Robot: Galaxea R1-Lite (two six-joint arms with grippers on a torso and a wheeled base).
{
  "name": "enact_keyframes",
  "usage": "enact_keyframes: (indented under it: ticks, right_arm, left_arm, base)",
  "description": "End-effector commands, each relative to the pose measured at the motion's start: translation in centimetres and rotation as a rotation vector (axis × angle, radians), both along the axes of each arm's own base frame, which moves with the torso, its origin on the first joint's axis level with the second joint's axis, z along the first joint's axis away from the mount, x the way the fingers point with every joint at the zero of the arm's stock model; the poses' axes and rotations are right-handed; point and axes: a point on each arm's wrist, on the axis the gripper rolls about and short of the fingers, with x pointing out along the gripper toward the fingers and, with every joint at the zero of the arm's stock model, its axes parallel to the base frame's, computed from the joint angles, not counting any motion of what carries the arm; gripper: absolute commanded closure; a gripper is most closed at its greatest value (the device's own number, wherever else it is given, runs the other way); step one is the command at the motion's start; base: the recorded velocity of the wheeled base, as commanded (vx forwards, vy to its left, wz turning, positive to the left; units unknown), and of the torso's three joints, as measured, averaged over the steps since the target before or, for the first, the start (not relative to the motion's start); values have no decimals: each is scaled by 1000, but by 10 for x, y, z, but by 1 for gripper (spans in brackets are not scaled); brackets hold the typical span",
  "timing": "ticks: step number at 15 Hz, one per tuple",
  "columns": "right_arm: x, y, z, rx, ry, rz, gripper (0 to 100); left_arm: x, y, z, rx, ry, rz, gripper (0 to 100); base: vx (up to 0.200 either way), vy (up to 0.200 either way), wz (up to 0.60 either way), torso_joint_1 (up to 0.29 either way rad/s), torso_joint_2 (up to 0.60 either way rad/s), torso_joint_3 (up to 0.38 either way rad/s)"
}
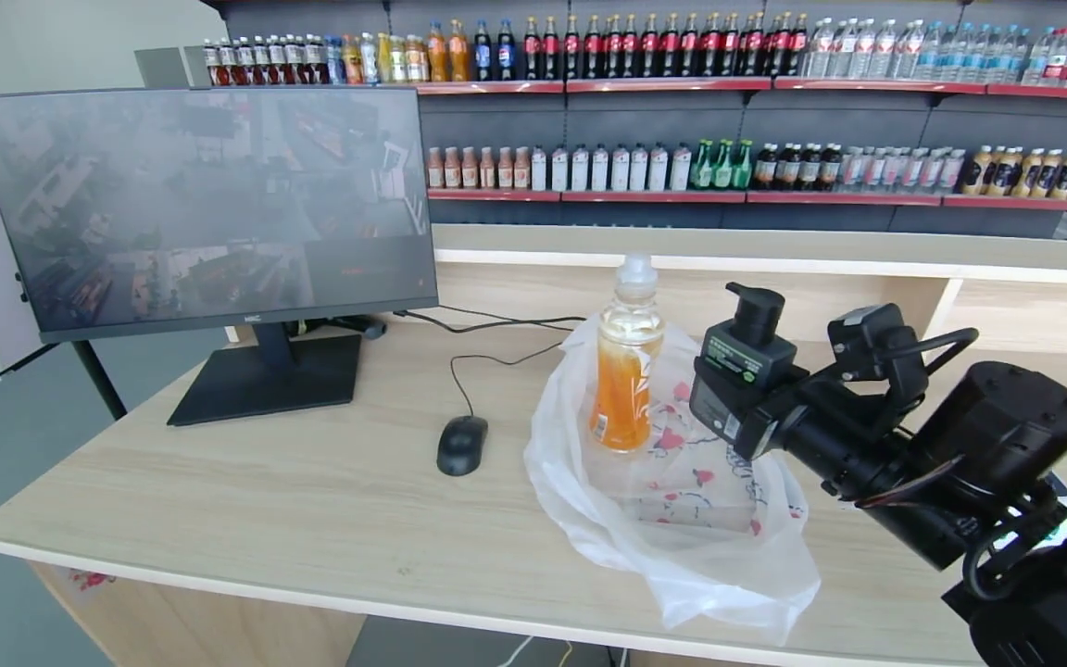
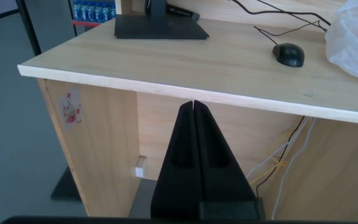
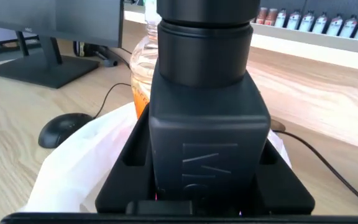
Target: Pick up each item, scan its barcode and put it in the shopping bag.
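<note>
Desk [image 1: 311, 500] spans the lower half of the head view, w/ drink shelves [image 1: 774, 83] across the top. Monitor [image 1: 200, 204] stands upper left. Shopping bag [image 1: 682, 547], thin white plastic w/ red print, lies open at ctr-right. Orange drink bottle [image 1: 624, 371] stands upright inside its mouth, cap on. Black pump bottle is just right of the orange one, near but apart from it. Mouse [image 1: 461, 445] lies left of the bag, cable running back.

R claw [image 3: 201, 143] is clamped on the pump bottle's body. L claw [image 2: 194, 107] is pressed closed on nothing, low in front of the desk's front edge.

Likely step: putting the pump bottle in the bag, where the orange one already sits. To do it well, the robot should lower the pump bottle into the bag and release it w/o nudging the orange bottle, since it's tall on soft plastic and prob. tips easily.
</note>
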Motion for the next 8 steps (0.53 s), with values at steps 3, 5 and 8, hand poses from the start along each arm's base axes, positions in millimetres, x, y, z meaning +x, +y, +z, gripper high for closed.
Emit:
enact_keyframes:
  ticks: [3,5,8]
  right_arm:
    - [12,5,-28,-38,85,1,100]
    - [13,6,-37,-51,114,1,100]
    - [16,7,-46,-62,140,1,100]
  left_arm:
    - [0,0,0,-2,1,0,100]
    - [0,0,0,-2,0,0,100]
    - [0,0,0,-2,0,0,100]
  base:
    - [0,0,0,0,0,0]
    - [0,0,0,0,0,0]
    - [0,0,0,0,0,0]
